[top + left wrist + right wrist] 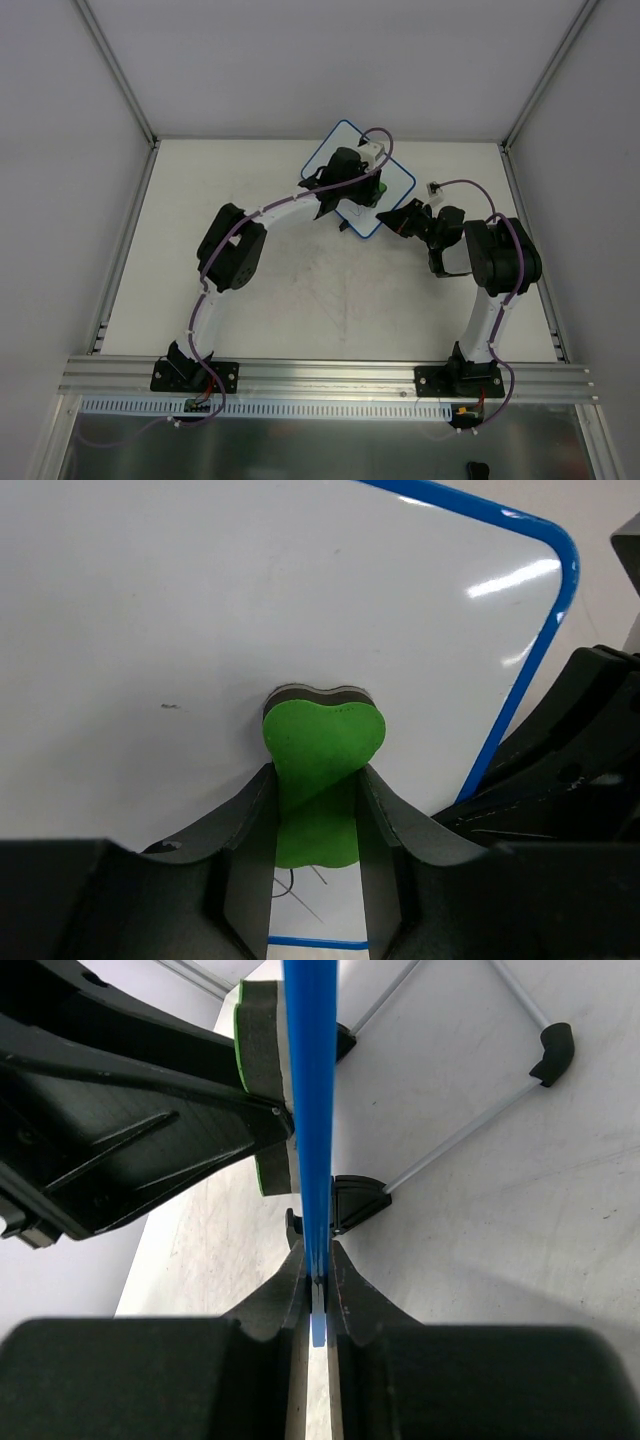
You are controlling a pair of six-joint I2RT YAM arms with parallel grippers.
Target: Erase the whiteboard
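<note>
The whiteboard (399,181) stands tilted at the back middle of the table, white with a thin blue rim (310,1110). My left gripper (318,800) is shut on a green eraser (322,750) whose dark felt face presses against the board (250,590). Thin black scribbles (295,885) show below the eraser, near the bottom rim, and a tiny mark (172,706) lies to its left. My right gripper (317,1275) is shut on the board's blue edge, holding it from the right (393,222). In the top view the left gripper (372,190) covers the board's centre.
Behind the board, black feet (355,1200) and thin metal stand wires (460,1135) rest on the white table (300,300). Grey walls enclose the table on three sides. An aluminium rail (330,375) carries both arm bases at the near edge.
</note>
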